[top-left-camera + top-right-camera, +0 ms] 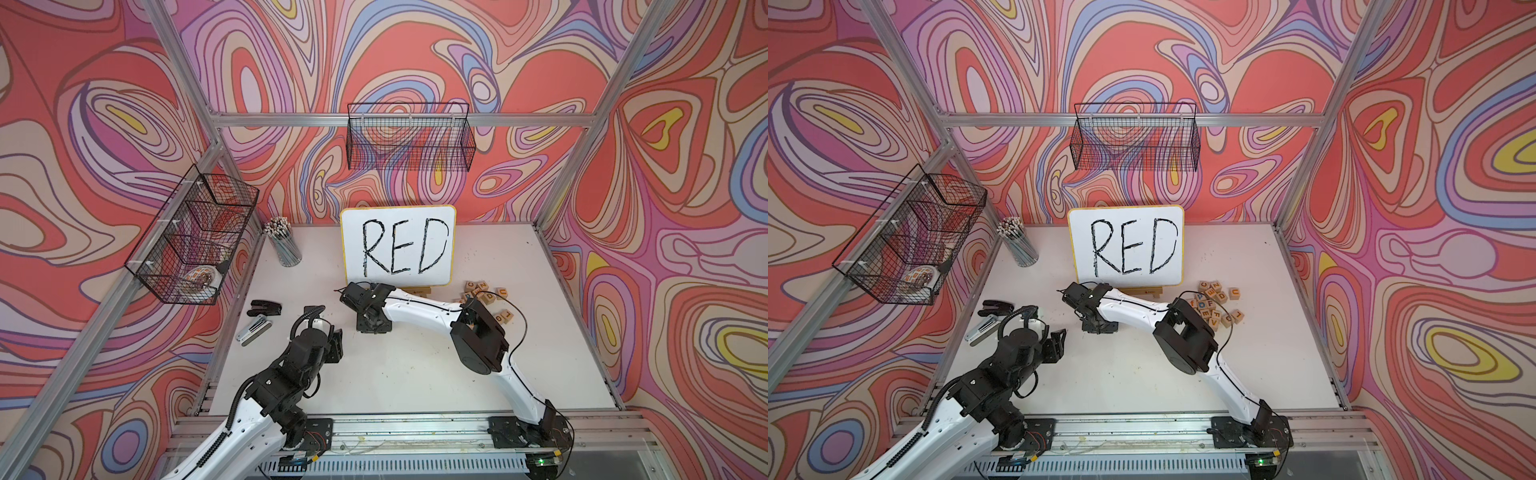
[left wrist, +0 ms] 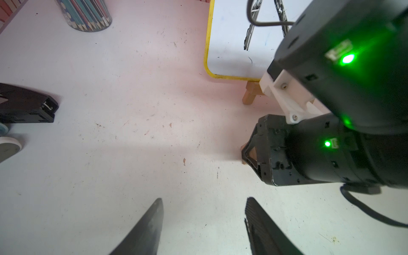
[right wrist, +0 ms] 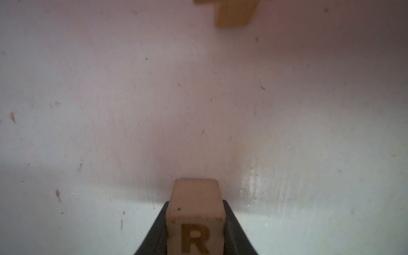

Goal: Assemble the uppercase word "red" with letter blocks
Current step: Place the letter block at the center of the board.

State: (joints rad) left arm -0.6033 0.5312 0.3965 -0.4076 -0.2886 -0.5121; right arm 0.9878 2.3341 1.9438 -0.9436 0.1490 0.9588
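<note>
My right gripper (image 3: pixel 196 202) is shut on the R letter block (image 3: pixel 196 207), a pale wooden cube with an orange-brown R facing the wrist camera. It hangs low over the white table (image 1: pixel 415 374), just in front of the board, and in both top views the gripper (image 1: pixel 372 322) (image 1: pixel 1096 322) hides the block. The other letter blocks lie in a loose pile (image 1: pixel 486 297) (image 1: pixel 1214 301) at the right, and a D face (image 1: pixel 1222 296) shows among them. My left gripper (image 2: pixel 204 199) (image 1: pixel 336 345) stands open and empty, left of the right gripper.
A yellow-rimmed whiteboard (image 1: pixel 398 245) reading RED stands on a wooden stand (image 3: pixel 235 13) at the back. A pencil cup (image 1: pixel 284 245), a black stapler (image 1: pixel 266 308) and a white stapler (image 1: pixel 253 328) lie at the left. Wire baskets (image 1: pixel 409 137) hang on the walls.
</note>
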